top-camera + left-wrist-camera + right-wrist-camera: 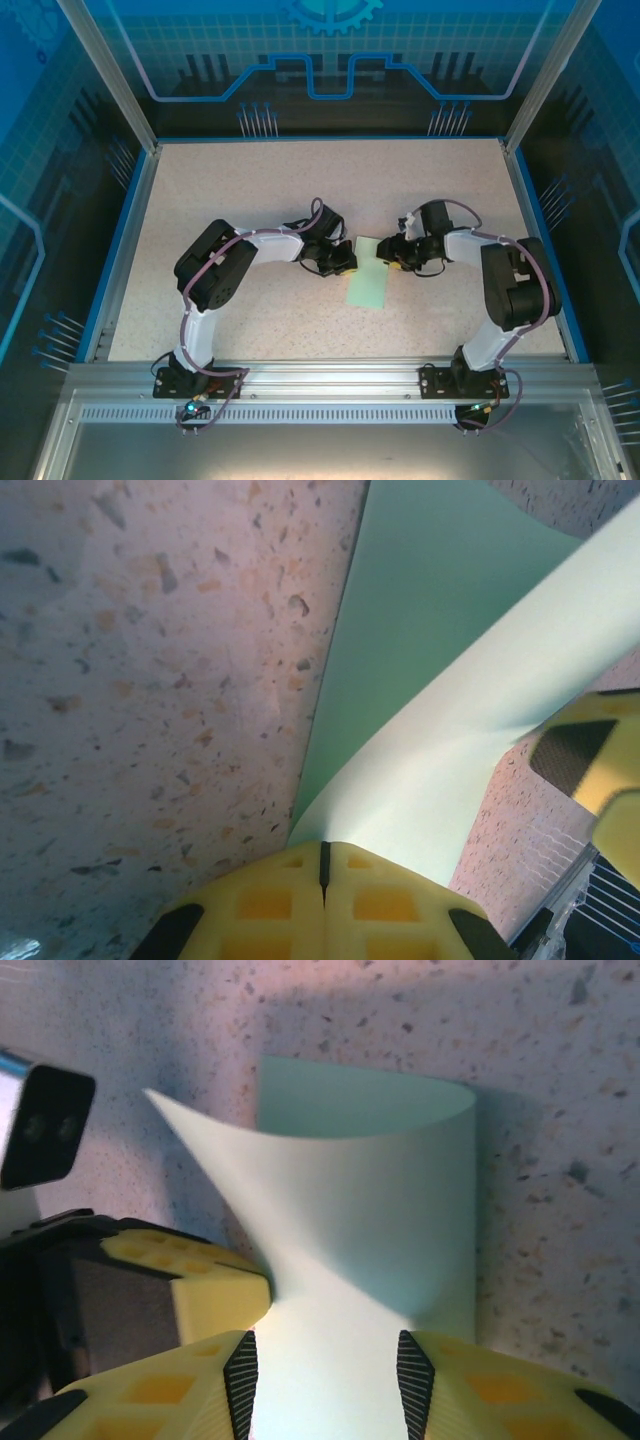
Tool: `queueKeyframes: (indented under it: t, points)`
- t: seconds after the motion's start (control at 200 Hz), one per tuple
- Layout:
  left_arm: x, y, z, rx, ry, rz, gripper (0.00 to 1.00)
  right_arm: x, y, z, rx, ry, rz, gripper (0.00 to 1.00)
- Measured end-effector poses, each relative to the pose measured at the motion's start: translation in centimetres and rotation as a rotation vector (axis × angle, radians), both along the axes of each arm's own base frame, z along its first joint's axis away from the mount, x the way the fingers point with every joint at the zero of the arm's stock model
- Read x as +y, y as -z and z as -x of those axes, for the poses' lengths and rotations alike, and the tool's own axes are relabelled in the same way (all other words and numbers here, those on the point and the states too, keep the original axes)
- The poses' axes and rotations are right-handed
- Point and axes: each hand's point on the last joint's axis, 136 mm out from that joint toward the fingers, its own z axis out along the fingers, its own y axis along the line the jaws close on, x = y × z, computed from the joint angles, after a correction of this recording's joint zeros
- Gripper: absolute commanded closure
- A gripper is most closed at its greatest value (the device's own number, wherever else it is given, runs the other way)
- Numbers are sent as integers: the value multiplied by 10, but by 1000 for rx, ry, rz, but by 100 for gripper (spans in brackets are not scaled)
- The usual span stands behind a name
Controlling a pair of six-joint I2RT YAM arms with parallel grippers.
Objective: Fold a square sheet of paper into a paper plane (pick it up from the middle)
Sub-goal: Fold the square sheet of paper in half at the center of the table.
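The pale mint-green sheet of paper (367, 285) lies mid-table between both arms and reads as a narrow rectangle from above. My left gripper (345, 262) sits at its left edge. In the left wrist view its yellow fingers are shut (323, 848) on a flap of the sheet (480, 730), which curls up off the lower layer. My right gripper (391, 258) is at the sheet's right edge. Its fingers stand apart (325, 1370) with the bright paper (370, 1210) running between the pads, and the left gripper's yellow fingertip (215, 1295) is close beside them.
The speckled beige table (250, 190) is bordered by a blue rim (125, 240) on the left, right and far sides. An aluminium rail (330, 375) carries both arm bases at the near edge. Metal frame posts (105, 70) rise at the far corners.
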Motion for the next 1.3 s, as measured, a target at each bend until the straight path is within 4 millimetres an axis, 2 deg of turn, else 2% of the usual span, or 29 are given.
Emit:
queueKeyframes:
  t: [0.07,0.32,0.465,0.66,0.86,1.3]
  points:
    - [0,0,0,-1,1,-2,100,-1,10,1,25,0,0,55]
    - [0,0,0,-2,3,-2,100,-2,7,0,25,4,-31,55]
    - [0,0,1,-2,3,-2,100,-1,-2,-3,8,3,-33,54]
    - [0,0,1,-2,4,-3,100,0,-14,-21,-35,2,-37,54]
    - [0,0,1,-3,3,-3,100,-5,8,-21,15,13,-6,55]
    - [-1,0,1,-6,6,-5,100,-7,0,-28,6,23,-9,54]
